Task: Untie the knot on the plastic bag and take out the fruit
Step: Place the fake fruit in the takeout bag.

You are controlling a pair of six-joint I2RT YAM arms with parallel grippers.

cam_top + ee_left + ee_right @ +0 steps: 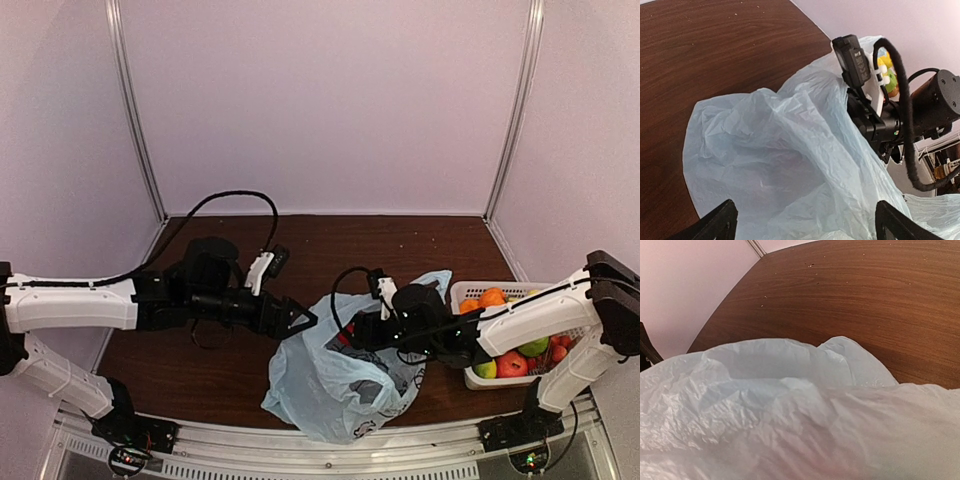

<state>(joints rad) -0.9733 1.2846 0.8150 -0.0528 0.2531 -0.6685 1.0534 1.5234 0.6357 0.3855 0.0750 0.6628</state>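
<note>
Dark wood surface (pixel 180 375) inside a pale-walled booth, w/ the bag (pixel 335 390) slumped at the near edge, centre. We see no knot anywhere and the bag's top looks loose, so we judge untying done and fruit removal in hand. Left end effector (pixel 303 322) is spread wide, released, just beside the bag's upper left edge. Right end effector (pixel 352 330) is buried in the bag mouth; clenched or not, we can't tell. Red fruit inside is visible at its fingertips. Next, we'd say: left pinches the rim & lifts it so right can come out. Basket (pixel 468 292) at right holds fruit.
</note>
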